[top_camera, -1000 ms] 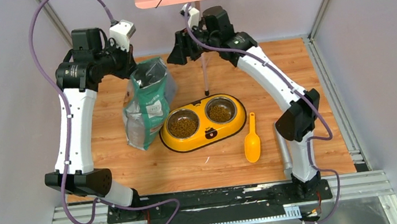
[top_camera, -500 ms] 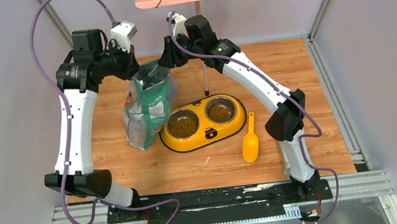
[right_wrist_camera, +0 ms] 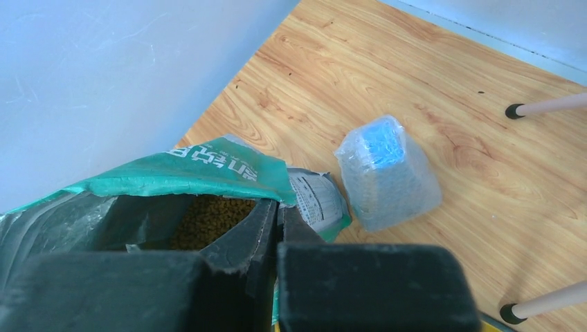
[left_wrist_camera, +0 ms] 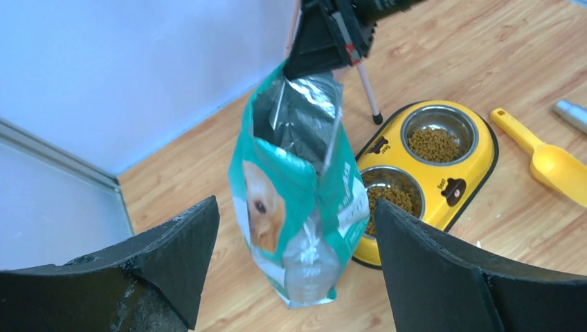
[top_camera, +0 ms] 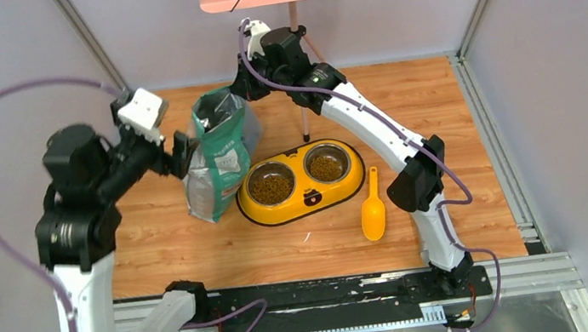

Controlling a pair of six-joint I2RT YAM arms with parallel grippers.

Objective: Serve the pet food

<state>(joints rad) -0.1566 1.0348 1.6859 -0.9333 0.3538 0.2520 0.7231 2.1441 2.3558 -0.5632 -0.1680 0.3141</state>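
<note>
Right jaws clenched on dog-food bag (top_camera: 219,154) rim, kibble (right_wrist_camera: 208,220) just below inside. Left jaws released, clear of bag. One bag, one scoop (top_camera: 374,217), two kibble-filled bowls (top_camera: 250,184).

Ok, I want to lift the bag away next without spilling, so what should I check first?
1. The right gripper is shut on the top edge of the bag: ok.
2. The left gripper is open, not clamping the bag: ok.
3. Bag upright, kibble low inside it: ok.
4. Both bowls of the yellow feeder hold kibble: ok.
5. The scoop lies apart from the feeder: ok.
6. Grip firm enough for the weight: cannot tell.
</note>
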